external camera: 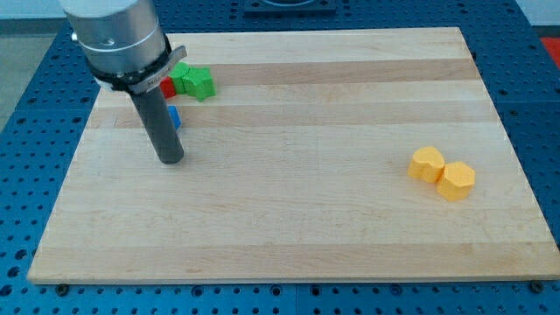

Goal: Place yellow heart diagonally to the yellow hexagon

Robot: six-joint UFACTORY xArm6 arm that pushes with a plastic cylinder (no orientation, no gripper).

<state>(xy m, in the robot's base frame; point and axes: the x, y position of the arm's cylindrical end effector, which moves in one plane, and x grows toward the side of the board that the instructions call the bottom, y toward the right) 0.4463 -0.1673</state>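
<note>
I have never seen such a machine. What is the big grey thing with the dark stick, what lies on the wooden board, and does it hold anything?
It is a robot arm. It has no hand, only a dark rod; my tip slides on the wooden board and pushes blocks. Nothing is held. There is one picture, from a camera looking down at the board. Near the rod, at the view's upper left, lie two green blocks, a red block and a blue block, the last two partly hidden. At the view's right, far from my tip, the yellow heart and yellow hexagon touch.
</note>
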